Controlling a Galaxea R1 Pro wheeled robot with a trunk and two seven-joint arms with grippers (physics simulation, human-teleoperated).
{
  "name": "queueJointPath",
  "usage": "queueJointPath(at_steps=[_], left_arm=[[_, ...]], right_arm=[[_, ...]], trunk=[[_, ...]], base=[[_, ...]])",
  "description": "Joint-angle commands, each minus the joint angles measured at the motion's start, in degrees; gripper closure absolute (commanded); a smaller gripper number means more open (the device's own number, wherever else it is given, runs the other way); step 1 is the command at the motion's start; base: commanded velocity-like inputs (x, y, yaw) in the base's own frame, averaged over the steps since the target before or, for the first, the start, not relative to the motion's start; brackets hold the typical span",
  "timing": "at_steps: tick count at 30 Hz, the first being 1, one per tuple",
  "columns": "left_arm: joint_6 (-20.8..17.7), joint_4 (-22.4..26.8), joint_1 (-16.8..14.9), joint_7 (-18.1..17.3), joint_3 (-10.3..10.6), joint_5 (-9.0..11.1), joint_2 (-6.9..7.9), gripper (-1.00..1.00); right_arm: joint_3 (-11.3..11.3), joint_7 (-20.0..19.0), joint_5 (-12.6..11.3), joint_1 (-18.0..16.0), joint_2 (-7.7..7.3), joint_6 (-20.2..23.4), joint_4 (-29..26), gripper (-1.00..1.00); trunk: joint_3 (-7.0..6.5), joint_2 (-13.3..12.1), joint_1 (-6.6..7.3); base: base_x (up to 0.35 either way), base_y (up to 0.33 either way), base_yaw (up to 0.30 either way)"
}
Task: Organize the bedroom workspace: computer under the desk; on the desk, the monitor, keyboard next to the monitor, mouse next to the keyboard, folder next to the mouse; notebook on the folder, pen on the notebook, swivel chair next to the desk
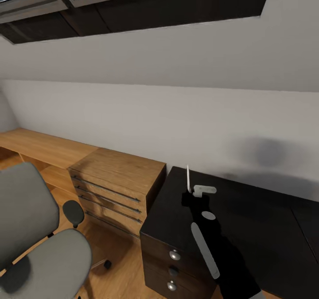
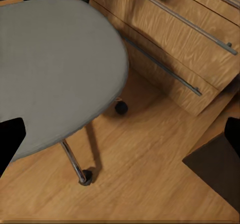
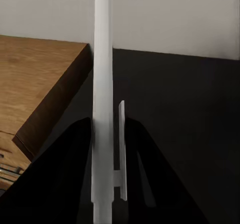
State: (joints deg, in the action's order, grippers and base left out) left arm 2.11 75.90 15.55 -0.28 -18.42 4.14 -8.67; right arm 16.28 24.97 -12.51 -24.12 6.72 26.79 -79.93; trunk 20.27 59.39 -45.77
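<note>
A: Where are we in the job?

B: We judge we're on the pen step. Our right gripper [image 1: 189,197] sits in the lower middle of the head view, over the near corner of the desk [image 1: 266,228], and the pen [image 1: 188,178] stands up out of it like a thin white stick

A: Is it properly held?

B: In the right wrist view the pen [image 3: 103,99] runs up the centre of the frame with the dark fingers [image 3: 65,184] closed against it on either side, so the right pincer is clamped on it, nearly shut

A: And the left one?

B: The left wrist view has dark finger shapes at the lower left and lower right edges, wide apart with nothing between them, so we read that pincer as open and empty. It looks down on the swivel chair [image 2: 55,64] seat, the wooden floor [image 2: 145,169] and the drawers of the light dresser [image 2: 190,39]

A: Where is the chair in the head view?

B: At the lower left, the swivel chair [image 1: 35,241] stands near the dresser [image 1: 117,183], apart from the desk

A: What does the next move call for?

B: The pen belongs on the notebook, which lies on the folder. The stretch of black desktop we see is bare, so we would have to turn along the desk to find that stack, then tip the pen flat before letting go, or it may roll off
</note>
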Motion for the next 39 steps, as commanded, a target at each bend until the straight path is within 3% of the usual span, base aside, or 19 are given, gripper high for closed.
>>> queueJointPath(at_steps=[1, 6, 7, 8, 10, 13, 17, 24, 34, 35, 36, 39], left_arm=[[0.1, -1.2, 0.0, 0.0, 0.1, 0.3, -0.03, -1.0], [0.1, -3.9, 0.0, -0.2, 0.9, 0.1, -0.03, -1.0], [0.1, -4.5, 0.0, -0.2, 1.0, 0.1, -0.03, -1.0], [0.0, -5.2, 0.0, -0.3, 1.0, 0.1, -0.03, -1.0], [0.0, -5.4, 0.0, -0.3, 1.0, 0.1, -0.03, -1.0], [0.1, -7.3, 0.0, -0.3, 1.0, 0.0, -0.03, -1.0], [0.2, -9.1, 0.0, -0.3, 1.0, -0.1, 0.03, -1.0], [0.3, -12.4, 0.0, -0.2, 0.9, -1.7, 0.12, -1.0], [0.3, -15.0, 0.1, -0.2, 0.9, -3.1, 0.51, -1.0], [0.3, -16.1, 0.1, -0.1, 0.9, -3.8, 0.52, -1.0], [0.4, -18.8, 0.1, 0.0, 0.9, -6.7, 0.56, -1.0], [1.0, -20.0, 0.2, 0.0, 0.9, -8.3, 0.58, -1.0]], right_arm=[[0.1, 0.5, -1.0, 0.1, 0.09, 0.1, -0.9, 1.0], [-0.6, 0.5, -1.4, 0.6, -0.05, 0.0, -1.2, 1.0], [-1.5, 0.5, -1.9, 1.0, -0.05, 0.0, -1.2, 1.0], [-3.3, 0.6, -3.9, 1.6, -0.06, 0.1, -1.6, 1.0], [-3.8, 0.8, -4.6, 1.7, -0.13, 0.1, -2.5, 1.0], [-7.8, 1.1, -6.0, 3.6, -0.15, 0.3, -5.5, 1.0], [-10.1, 1.1, -7.0, 4.8, -0.14, 2.2, -7.0, 1.0], [-17.0, 1.0, -7.7, 5.4, -0.05, 4.8, -7.9, 1.0], [-18.5, 1.0, -7.7, 5.4, 0.0, 5.0, -8.0, 1.0], [-18.5, 1.1, -7.6, 5.4, 0.01, 5.0, -8.0, 1.0], [-18.4, 1.1, -7.6, 5.4, 0.11, 5.0, -8.0, 1.0], [-18.3, 1.1, -7.7, 5.4, 0.19, 5.0, -8.0, 1.0]], trunk=[[-0.13, -0.4, 0.22], [-0.73, -1.6, 0.88], [-0.78, -1.6, 0.88], [-0.83, -1.6, 0.88], [-0.94, -1.6, 0.88], [-1.1, -1.6, 0.88], [-1.32, -1.6, 0.88], [-1.7, -1.6, 0.88], [-2.23, -1.6, 0.88], [-2.26, -1.6, 0.88], [-2.27, -1.6, 0.88], [-2.28, -1.6, 0.88]], base=[[-0.002, 0.0, 0.0], [-0.001, 0.0, -0.051], [0.0, 0.0, -0.197], [0.0, 0.0, -0.235], [0.0, 0.0, -0.239], [0.0, 0.0, -0.244], [-0.002, 0.0, -0.246], [-0.209, 0.0, -0.246], [-0.318, -0.015, -0.245], [-0.294, -0.127, -0.154], [-0.206, -0.141, -0.051], [-0.094, -0.066, -0.022]])
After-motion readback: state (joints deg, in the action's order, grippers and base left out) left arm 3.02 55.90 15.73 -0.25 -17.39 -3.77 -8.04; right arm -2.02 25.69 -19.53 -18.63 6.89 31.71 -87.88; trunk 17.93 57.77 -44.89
